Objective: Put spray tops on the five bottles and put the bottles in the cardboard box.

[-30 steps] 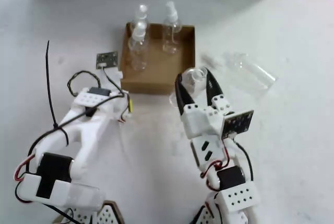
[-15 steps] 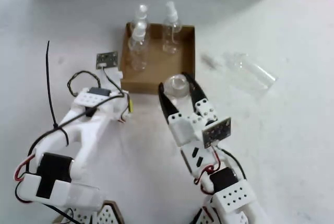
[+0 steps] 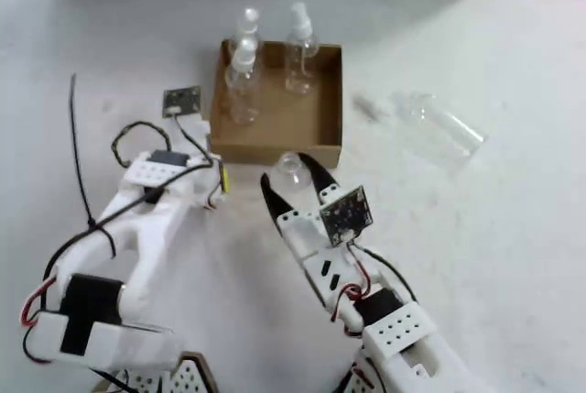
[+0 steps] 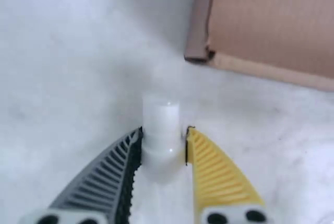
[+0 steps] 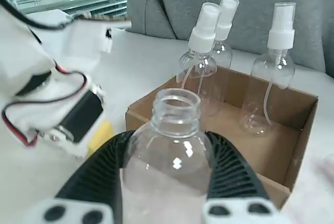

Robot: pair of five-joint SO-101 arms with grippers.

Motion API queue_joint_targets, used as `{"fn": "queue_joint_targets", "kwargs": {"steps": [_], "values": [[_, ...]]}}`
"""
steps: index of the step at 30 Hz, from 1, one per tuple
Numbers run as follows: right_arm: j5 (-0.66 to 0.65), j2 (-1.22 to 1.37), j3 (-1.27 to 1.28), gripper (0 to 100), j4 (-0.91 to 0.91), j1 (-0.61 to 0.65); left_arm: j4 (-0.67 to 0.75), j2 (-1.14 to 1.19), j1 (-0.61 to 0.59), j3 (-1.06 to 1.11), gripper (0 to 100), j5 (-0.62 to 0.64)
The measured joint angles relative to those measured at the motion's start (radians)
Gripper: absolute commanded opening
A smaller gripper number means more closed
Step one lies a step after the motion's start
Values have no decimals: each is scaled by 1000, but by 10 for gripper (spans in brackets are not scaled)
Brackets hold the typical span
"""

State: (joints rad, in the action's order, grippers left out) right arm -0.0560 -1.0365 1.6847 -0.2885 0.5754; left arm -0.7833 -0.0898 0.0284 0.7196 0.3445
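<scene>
My right gripper (image 3: 287, 171) is shut on a clear bottle (image 3: 291, 166) with an open neck, held upright just in front of the cardboard box (image 3: 284, 123). In the right wrist view the bottle (image 5: 175, 104) stands between the black fingers (image 5: 229, 172). My left gripper (image 3: 220, 188) rests at the box's front left corner, and in the left wrist view it (image 4: 163, 132) is shut on a white spray top (image 4: 162, 114). Three capped bottles (image 3: 243, 81) (image 3: 300, 49) (image 3: 247, 27) stand in the box. Another clear bottle (image 3: 439, 127) lies on the table to the right.
A loose spray top (image 3: 366, 104) lies between the box and the lying bottle. A small circuit board (image 3: 182, 101) on wires hangs left of the box. A black cable tie (image 3: 81, 146) sticks up from the left arm. Grey cushions line the table's far edge.
My right gripper has carried the open bottle leftward and nearer, from the box's front right corner to its front middle, towards the left gripper. The left arm shifted slightly.
</scene>
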Motion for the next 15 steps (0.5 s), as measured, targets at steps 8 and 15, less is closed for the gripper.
{"fn": "queue_joint_targets", "kwargs": {"steps": [8,15], "values": [[0,12,0,16,0,0,-5,-262,-37,-8,24,0],[0,12,0,16,0,-6,38,-572,-35,-8,24,-8]]}}
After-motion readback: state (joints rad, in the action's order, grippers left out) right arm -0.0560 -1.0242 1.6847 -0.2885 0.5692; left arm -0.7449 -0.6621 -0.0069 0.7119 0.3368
